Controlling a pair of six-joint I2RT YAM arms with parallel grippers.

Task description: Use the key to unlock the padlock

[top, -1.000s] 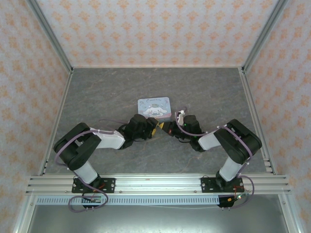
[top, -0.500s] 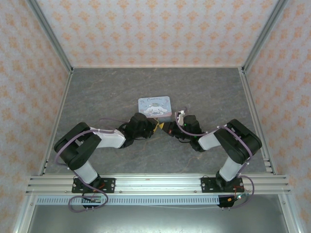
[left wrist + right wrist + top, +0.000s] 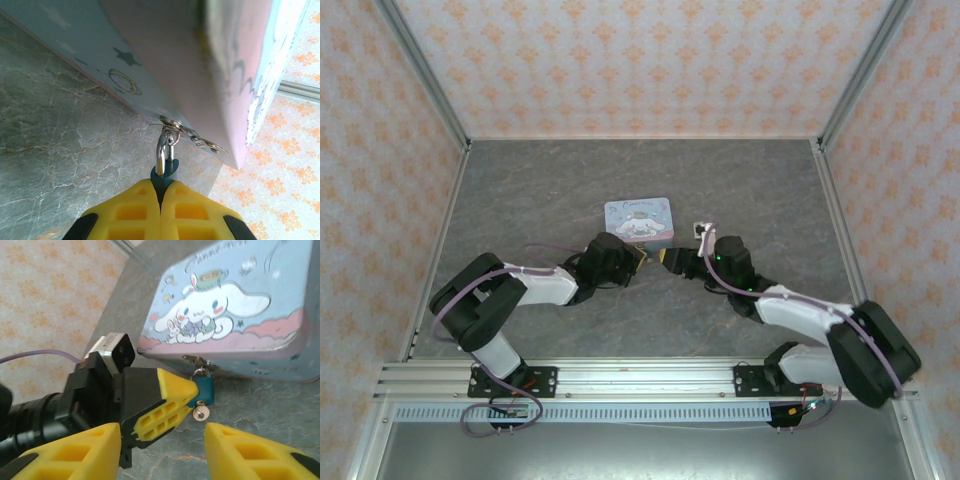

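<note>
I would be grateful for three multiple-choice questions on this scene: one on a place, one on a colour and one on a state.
1. Where does the padlock hang?
A on the tin's clasp
B on a wall rail
C flat on the table

2. What colour is the padlock's body?
A red
B dark teal
C white

3. How does the right gripper stand?
A shut on the padlock
B shut on the tin
C open

Key: 1 A, its shackle passes through the clasp; 2 B, teal shows between the left gripper's yellow fingers; 3 C, its fingers stand wide apart, holding nothing.
</note>
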